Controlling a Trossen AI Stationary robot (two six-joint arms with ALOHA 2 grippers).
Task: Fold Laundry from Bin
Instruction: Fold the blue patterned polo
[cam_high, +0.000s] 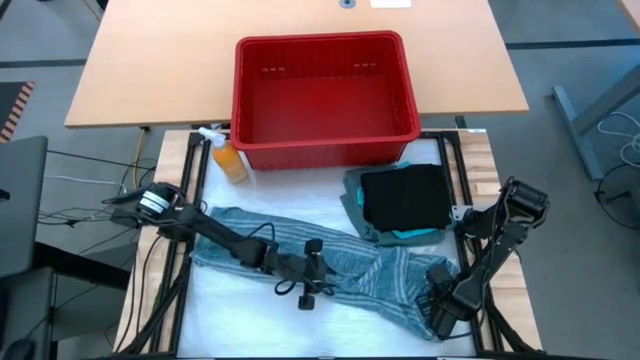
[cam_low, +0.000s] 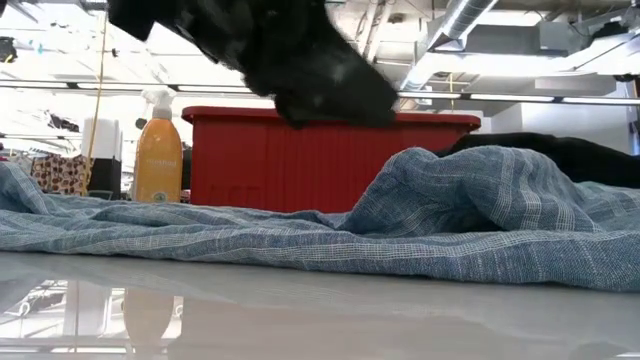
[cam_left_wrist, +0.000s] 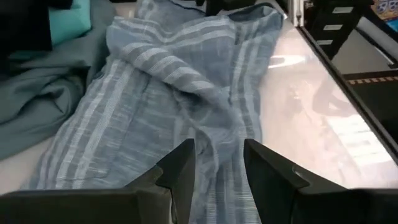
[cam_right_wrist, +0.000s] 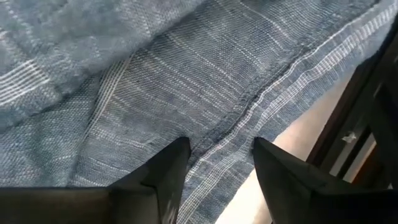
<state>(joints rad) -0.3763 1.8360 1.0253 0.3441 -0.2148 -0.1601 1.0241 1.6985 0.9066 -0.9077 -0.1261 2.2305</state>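
The bin (cam_high: 325, 95) stands empty behind the blue-grey shirt (cam_high: 340, 262) sprawled across the table, limp, light cloth best pinched at its hem, where the right gripper is closing while the left gripper (cam_left_wrist: 219, 163) hovers partly open.

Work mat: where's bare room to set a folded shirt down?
Free: the white mat between the red bin and the blue-grey garment, and the strip along the near edge below that garment. Crowded: the right side, where the black garment tops a stack, and the middle, where the left gripper and right gripper work the cloth.
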